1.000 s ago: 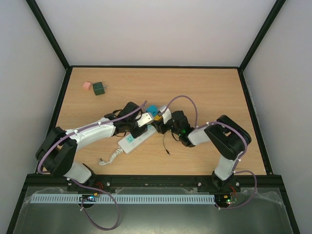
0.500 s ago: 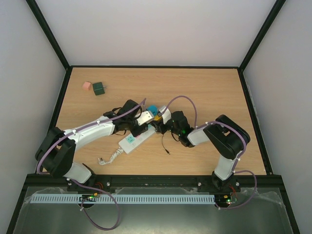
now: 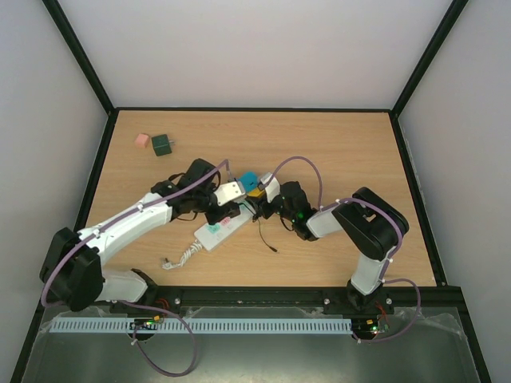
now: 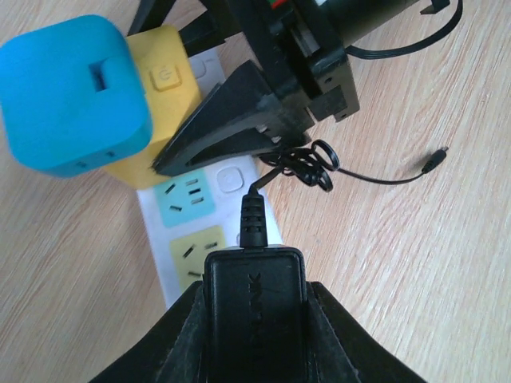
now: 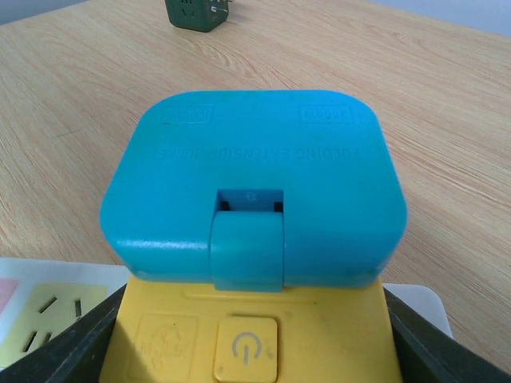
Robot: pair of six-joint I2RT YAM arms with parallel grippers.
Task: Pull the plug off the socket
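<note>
The socket [image 3: 221,228] is a white power strip lying slantwise at mid-table; the left wrist view shows its cyan and yellow outlet faces [image 4: 190,231]. My left gripper [image 4: 255,291] is shut on a black plug [image 4: 255,307] and holds it over the yellow outlet face. The plug's prongs are hidden. Its thin black cord [image 4: 307,163] is coiled and trails right. My right gripper [image 5: 255,343] is shut on a separate yellow-and-blue adapter at the strip's end [image 5: 247,347]. From above, the left gripper [image 3: 222,209] and right gripper [image 3: 260,196] meet over the strip.
A pink cube [image 3: 142,140] and a dark green cube [image 3: 162,144] sit at the far left of the table; the green one also shows in the right wrist view [image 5: 200,12]. The strip's coiled white cord [image 3: 184,254] lies toward the near edge. The black cord's end [image 3: 275,250] rests right of the strip.
My left arm has drawn back to the left with the black plug, uncovering more of the strip's coloured outlet faces. The right arm has stayed on the yellow-and-blue adapter.
</note>
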